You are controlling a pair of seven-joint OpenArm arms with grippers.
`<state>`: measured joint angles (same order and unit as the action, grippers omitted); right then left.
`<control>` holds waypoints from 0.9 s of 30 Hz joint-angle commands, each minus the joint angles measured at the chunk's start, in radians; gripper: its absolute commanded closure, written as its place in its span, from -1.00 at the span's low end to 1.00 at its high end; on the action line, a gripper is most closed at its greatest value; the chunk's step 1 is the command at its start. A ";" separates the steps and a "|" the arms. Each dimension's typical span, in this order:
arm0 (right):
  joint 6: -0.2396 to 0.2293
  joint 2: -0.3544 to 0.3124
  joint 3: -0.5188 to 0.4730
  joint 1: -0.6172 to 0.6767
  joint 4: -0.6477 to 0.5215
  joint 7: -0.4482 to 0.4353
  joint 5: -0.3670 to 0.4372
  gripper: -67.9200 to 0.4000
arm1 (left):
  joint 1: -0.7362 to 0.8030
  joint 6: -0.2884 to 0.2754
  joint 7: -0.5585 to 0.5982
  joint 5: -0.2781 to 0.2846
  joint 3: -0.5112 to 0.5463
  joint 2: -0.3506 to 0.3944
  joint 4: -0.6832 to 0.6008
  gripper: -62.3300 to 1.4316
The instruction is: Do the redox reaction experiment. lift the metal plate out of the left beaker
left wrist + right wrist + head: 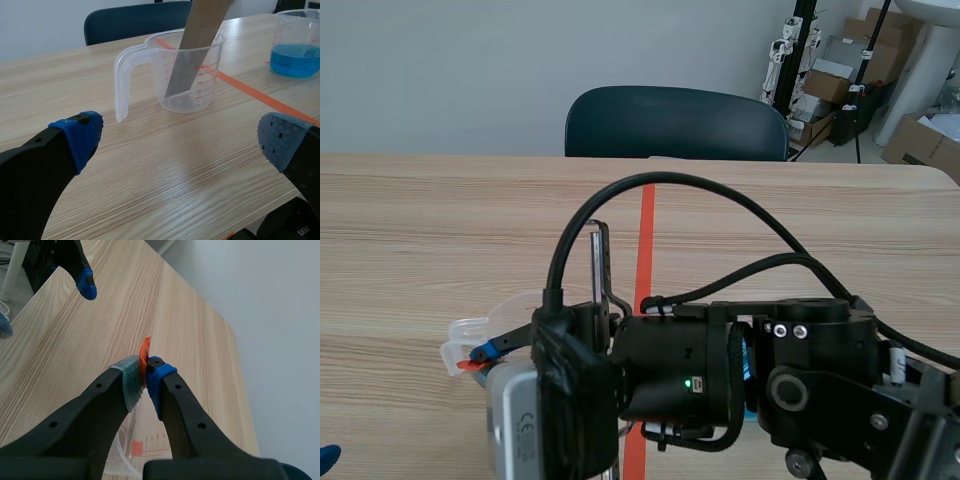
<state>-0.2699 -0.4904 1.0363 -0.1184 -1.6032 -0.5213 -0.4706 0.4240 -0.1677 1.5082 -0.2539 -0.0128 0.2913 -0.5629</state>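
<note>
Right gripper (145, 374) pinches tightly the orange-marked top edge of the metal plate (194, 47), which leans inside the left beaker (156, 38), ready, I think, for a straight upward pull, while the left gripper (182, 137) stands wide apart before the beaker.

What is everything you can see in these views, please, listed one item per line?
clear beaker: 1, clear with red marks and a handle, on the table ahead of the left gripper
metal plate: 1, brownish-grey, standing tilted in the clear beaker
beaker of blue liquid: 1, clear, on the table beyond the tape line
table: 1, light wood
chair: 1, dark, at the table's far side
cardboard boxes: several, brown, on the floor behind the table
left gripper: 1, black with blue pads, open, short of the clear beaker
right gripper: 1, black, shut on the metal plate's upper end, above the clear beaker
</note>
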 commanded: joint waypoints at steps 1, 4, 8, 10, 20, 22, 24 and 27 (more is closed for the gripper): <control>0.008 0.000 -0.001 -0.012 -0.003 -0.010 0.011 0.91 | 0.011 -0.002 0.046 0.006 0.001 0.008 -0.008 -1.00; 0.008 0.000 -0.001 -0.012 -0.003 -0.007 0.016 0.93 | 0.011 -0.002 0.046 0.006 0.001 0.008 -0.008 -1.00; 0.014 0.000 -0.001 -0.012 -0.003 0.003 0.061 0.93 | 0.011 -0.002 0.046 0.006 0.001 0.008 -0.008 -1.00; 0.014 0.000 -0.001 -0.012 -0.003 0.003 0.064 0.95 | 0.011 -0.002 0.046 0.006 0.001 0.008 -0.008 -1.00; 0.018 0.000 -0.001 -0.012 -0.003 0.037 0.143 1.00 | 0.011 -0.002 0.046 0.006 0.001 0.008 -0.008 -1.00; 0.019 0.000 -0.001 -0.012 -0.003 0.038 0.151 1.00 | 0.011 -0.002 0.046 0.006 0.001 0.008 -0.008 -1.00; 0.019 0.000 -0.001 -0.012 -0.003 0.041 0.165 1.00 | 0.011 -0.002 0.046 0.006 0.001 0.008 -0.008 -1.00; 0.019 0.000 -0.002 -0.012 -0.003 0.045 0.188 1.00 | 0.011 -0.002 0.046 0.006 0.001 0.008 -0.008 -1.00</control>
<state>-0.2588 -0.4908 1.0363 -0.1184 -1.6032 -0.4652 -0.3000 0.4240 -0.1677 1.5082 -0.2539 -0.0128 0.2913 -0.5629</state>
